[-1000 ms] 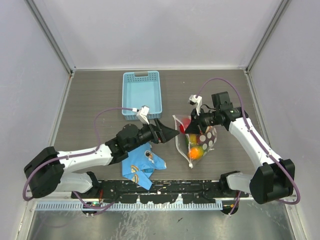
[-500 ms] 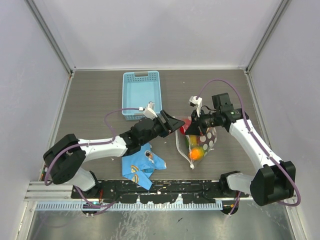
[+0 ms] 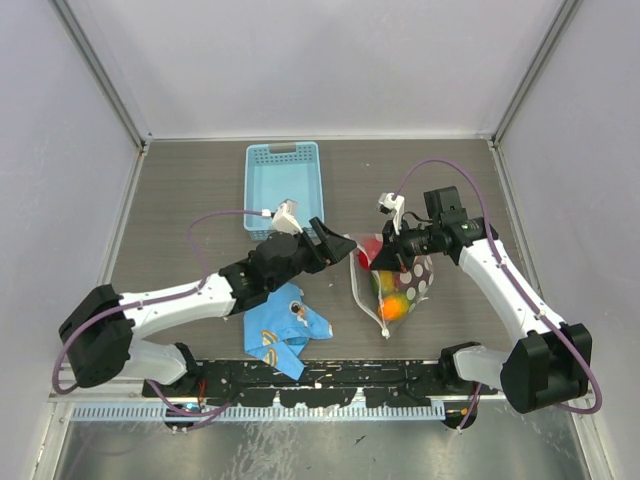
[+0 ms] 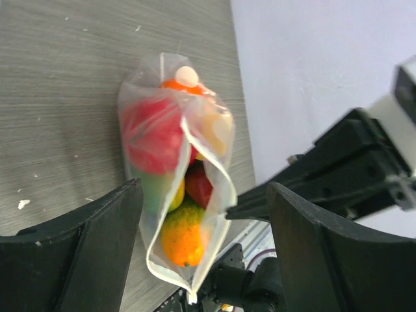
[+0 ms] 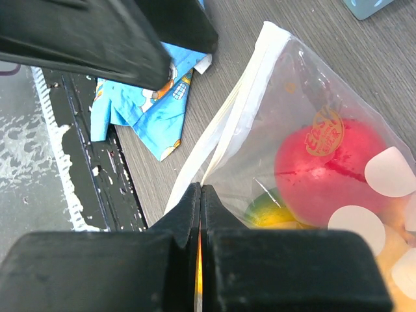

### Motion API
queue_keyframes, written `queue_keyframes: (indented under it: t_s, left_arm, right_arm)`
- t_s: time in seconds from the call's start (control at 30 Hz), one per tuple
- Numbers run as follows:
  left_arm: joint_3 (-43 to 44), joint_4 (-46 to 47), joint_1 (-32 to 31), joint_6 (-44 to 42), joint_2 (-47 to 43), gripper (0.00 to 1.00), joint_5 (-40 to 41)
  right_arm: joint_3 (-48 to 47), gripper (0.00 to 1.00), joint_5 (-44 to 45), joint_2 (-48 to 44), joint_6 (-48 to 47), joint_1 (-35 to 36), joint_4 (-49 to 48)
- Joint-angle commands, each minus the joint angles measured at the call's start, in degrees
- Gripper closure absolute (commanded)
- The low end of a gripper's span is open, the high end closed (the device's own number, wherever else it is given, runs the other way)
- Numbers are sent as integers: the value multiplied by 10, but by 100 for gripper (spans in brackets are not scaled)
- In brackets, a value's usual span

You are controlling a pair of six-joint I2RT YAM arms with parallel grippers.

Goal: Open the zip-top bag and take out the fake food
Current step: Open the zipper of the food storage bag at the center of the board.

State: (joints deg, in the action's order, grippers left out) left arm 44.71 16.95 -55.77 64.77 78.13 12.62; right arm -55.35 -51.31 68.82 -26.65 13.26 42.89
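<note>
Opening the clear, white-dotted plastic zip-top bag (image 3: pixel 402 288) is our step; it lies at 4 o'clock of the light blue slotted basket (image 3: pixel 284 195), glossy plastic fake food (image 4: pixel 179 240) inside; our right gripper (image 5: pixel 200 195) is clenched on one lip by the zip strip (image 5: pixel 239 99); our left gripper (image 4: pixel 205 188), jaws spread and empty, hovers at the bag's 9 o'clock; the mouth seems partly parted; next we must pinch the opposite lip and pull.

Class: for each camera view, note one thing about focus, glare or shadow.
Top external view: even light, faint shadows, everything sharp. Left wrist view: zip-top bag slightly soft, its plastic hazy with sheen; left fingers dark and featureless. Right wrist view: right fingers blurred in the foreground, red fruit crisp.
</note>
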Motion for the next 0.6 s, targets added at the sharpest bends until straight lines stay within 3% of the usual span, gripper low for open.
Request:
queue_keyframes:
  t_s: [0.0,0.23,0.57]
  left_arm:
    - [-13,33,0,-50,-48,22,-14]
    - [5,67,0,-26,-46,22,-75]
    - [33,101,-1,57,40,22,-113]
  right_arm:
    - [-3,99,-11,-19,-5,-4,-11]
    - [-2,99,-12,-19,-6,-7,-11]
    - [-3,99,-19,-17,-9,-9,-7]
